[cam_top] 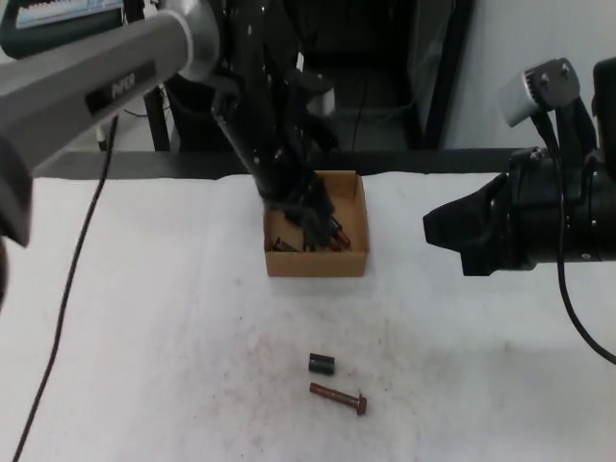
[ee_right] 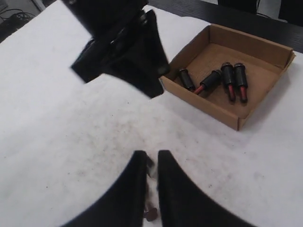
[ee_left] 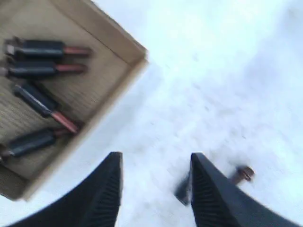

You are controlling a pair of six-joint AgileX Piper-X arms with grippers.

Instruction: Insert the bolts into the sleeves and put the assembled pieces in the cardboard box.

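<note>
A black cable (cam_top: 67, 279) trails over the left part of the bench (cam_top: 164, 366), well apart from the parts and, as I judge it, in nobody's way.

The left gripper (ee_left: 156, 187) hangs above the box (cam_top: 318, 262), by its near edge. Its jaws stand wide open and hold nothing. Four assembled pieces (ee_left: 42, 48) lie inside the box, each a bolt seated in a dark sleeve, so most of the job looks done.

One pair is left. The loose sleeve (cam_top: 320, 364) sits on the bench in front of the box, and the last bolt (cam_top: 338, 396) lies just beside it on the near side, close but apart. They still have to be joined and then carried to the box.

The right gripper (ee_right: 151, 155) hovers off to the right, well apart from both parts. Its jaws are almost closed, with a thin slit between them and nothing gripped.

Nothing lies between either gripper and the loose pair. The left arm over the box is the one obstacle I would expect if the right arm were to bring the piece in.
</note>
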